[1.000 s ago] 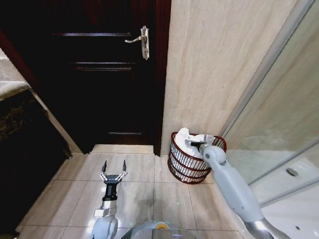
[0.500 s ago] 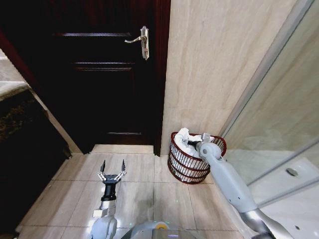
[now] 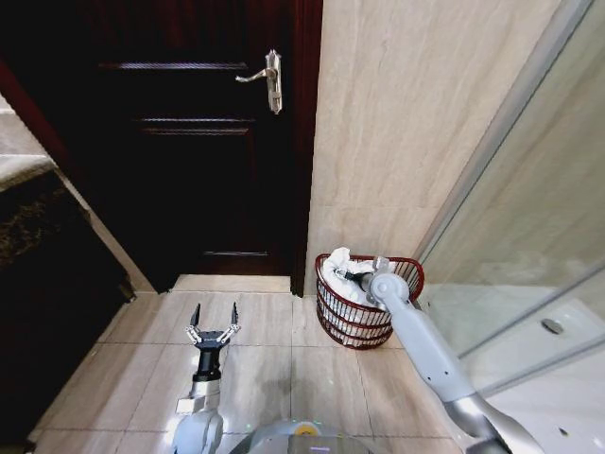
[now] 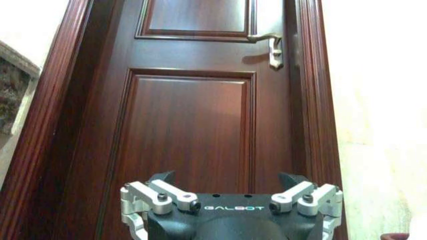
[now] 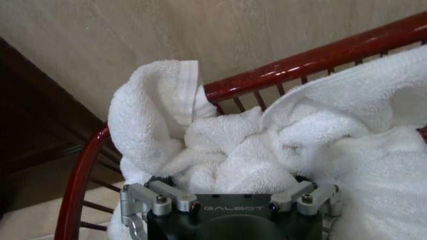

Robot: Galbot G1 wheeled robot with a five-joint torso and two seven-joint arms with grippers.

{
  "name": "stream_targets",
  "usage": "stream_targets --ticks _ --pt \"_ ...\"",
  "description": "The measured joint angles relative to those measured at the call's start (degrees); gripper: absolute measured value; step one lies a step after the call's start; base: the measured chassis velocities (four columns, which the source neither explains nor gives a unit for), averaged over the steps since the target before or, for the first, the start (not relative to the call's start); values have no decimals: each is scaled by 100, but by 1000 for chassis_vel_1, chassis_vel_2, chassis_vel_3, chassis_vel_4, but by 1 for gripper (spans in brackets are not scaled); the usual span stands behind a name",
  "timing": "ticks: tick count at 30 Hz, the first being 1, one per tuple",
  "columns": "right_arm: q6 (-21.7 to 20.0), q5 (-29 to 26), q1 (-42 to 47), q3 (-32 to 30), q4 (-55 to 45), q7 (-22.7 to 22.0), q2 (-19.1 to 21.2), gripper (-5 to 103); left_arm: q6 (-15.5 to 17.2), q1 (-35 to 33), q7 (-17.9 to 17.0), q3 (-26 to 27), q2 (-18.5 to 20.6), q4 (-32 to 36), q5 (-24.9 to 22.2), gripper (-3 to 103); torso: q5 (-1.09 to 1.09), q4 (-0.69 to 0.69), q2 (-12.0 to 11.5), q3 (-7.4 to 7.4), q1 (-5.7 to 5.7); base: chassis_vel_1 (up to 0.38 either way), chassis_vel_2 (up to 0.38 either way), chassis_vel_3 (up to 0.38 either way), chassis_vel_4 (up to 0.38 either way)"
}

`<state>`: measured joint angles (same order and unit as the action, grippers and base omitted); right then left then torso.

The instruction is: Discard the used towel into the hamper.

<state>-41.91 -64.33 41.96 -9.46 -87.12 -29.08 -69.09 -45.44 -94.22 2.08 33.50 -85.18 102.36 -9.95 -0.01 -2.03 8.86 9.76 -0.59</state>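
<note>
Here the right gripper point(image 3: 354, 277) reaches down into the hamper point(image 3: 354, 326), standing on the floor in the corner by the door point(image 3: 189, 142). The towel point(image 5: 267, 155) is heaped inside, one fold draped over the rim. The claw is open and does not grip it. The left gripper point(image 3: 215, 321) hangs spread wide and empty, low over the floor.
</note>
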Motion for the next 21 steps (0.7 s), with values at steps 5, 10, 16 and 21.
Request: stream_targets --ticks 5,10,16,21 --pt "-1 685 64 13 -191 352 58 100 -27 0 4 -34 -5 -25 0 100 2 -1 -1 2 0 0 0 0 0" --pt "-1 641 150 -27 -443 165 169 100 -75 44 22 -105 -15 -155 0 100 2 -2 -1 2 0 0 0 0 0" --pt "60 1434 384 -61 -799 251 261 100 -90 73 47 -147 -20 -215 -31 100 3 0 -1 2 -1 0 0 0 0" --pt "101 1674 410 -59 -1167 97 351 100 -96 138 80 -151 34 -285 -106 100 3 0 0 0 0 0 0 0 0"
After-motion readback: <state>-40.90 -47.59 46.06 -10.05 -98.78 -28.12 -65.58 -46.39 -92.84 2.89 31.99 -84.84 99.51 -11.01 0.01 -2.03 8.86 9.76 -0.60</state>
